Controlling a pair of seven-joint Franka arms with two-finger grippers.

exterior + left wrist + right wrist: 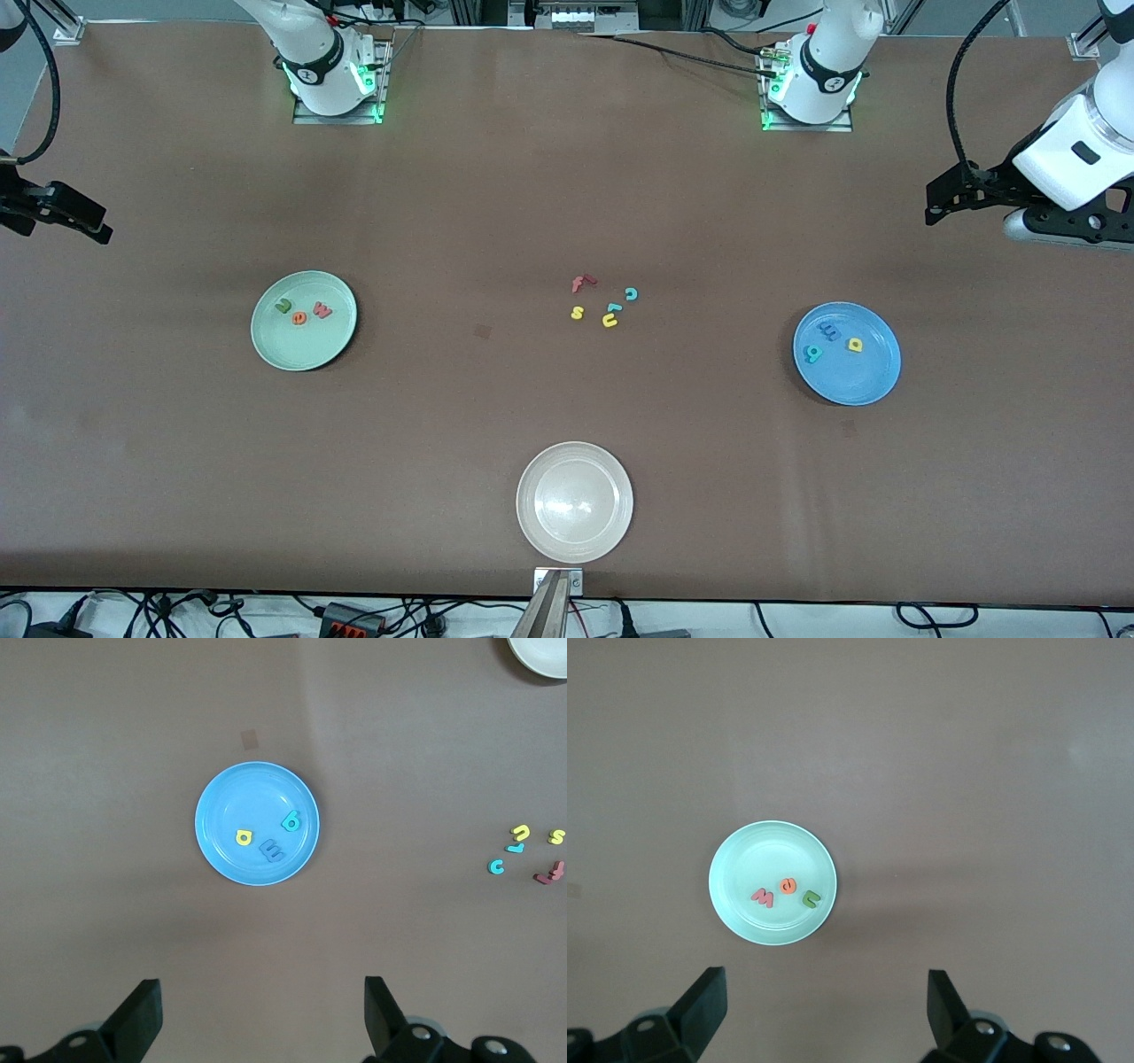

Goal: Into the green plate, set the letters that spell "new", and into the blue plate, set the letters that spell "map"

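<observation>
**Onlooker A:** Pictured: the green plate (pixel 304 353) toward the right arm's end of the brown surface (pixel 478 425), carrying a green n (pixel 283 307), an orange e (pixel 299 317) and a red w (pixel 322 311) in a loose row.

**Onlooker B:** And the blue plate (pixel 864 381)?

**Onlooker A:** Well apart from the green plate, toward the left arm's end. In it lie a blue m (pixel 830 331), a teal p (pixel 812 354) and a yellow a (pixel 855 345), close together but not touching.

**Onlooker B:** What sits between the two plates?

**Onlooker A:** A small cluster of leftover letters on the bare surface: a red f (pixel 580 283), a teal c (pixel 631 293), a yellow s (pixel 577 312), a yellow u (pixel 609 321) and a thin teal piece (pixel 613 308) just beside the u. A whitish-beige plate (pixel 574 501) lies nearer to the front camera than that cluster.

**Onlooker B:** The arms?

**Onlooker A:** Both wait, raised off the surface. The right gripper (pixel 824 992) hangs high at its end, outward of the green plate, fingers (pixel 702 997) spread wide with nothing between them. The left gripper (pixel 261 997) hangs likewise outward of the blue plate, fingers (pixel 383 1001) just as wide apart and holding nothing.
</observation>
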